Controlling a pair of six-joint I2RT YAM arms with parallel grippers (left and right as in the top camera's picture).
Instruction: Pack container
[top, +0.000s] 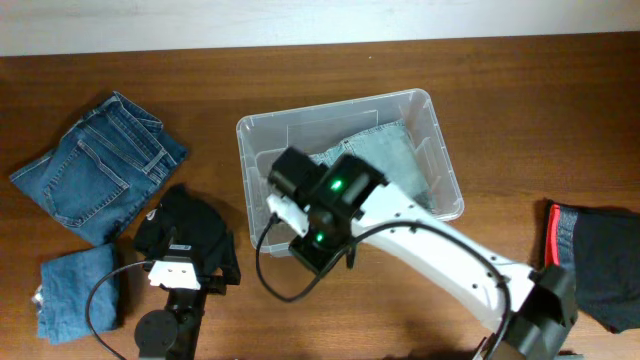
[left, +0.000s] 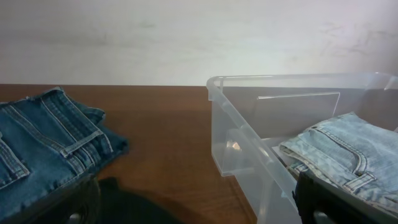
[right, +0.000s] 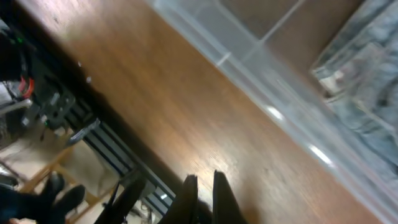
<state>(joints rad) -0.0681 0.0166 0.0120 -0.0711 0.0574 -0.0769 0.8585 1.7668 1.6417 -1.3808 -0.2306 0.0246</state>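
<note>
A clear plastic container (top: 330, 106) sits mid-tabletop (top: 520, 120), slightly askew, with one folded pair of light jeans (top: 385, 150) in its right part. Thin-walled and barely loaded, it looks light and stiff enough to keep its shape. The walls would likely flex under a squeeze, though, and the smooth plastic could slip. A nudge would probably send it sliding on the wood. It is too wide to span, so the best hold would be a pinch over the thick rim at one wall, if it needs steadying at all.

The right arm (top: 440, 250) reaches in from the lower right, its wrist covering the container's front-left part in the overhead view. From that wrist, the right jaws are closed on nothing and point at bare tabletop just outside the container's wall, apart from it. They are well above the wood.

The left jaws stand wide open, well above a black garment (top: 190, 225) to the container's left. The container's near corner lies ahead and to their right, not touching them.

Farther out lie folded dark jeans (top: 100, 170), a smaller denim piece (top: 75, 290) and, at the right edge, a red-trimmed garment (top: 600, 265).
</note>
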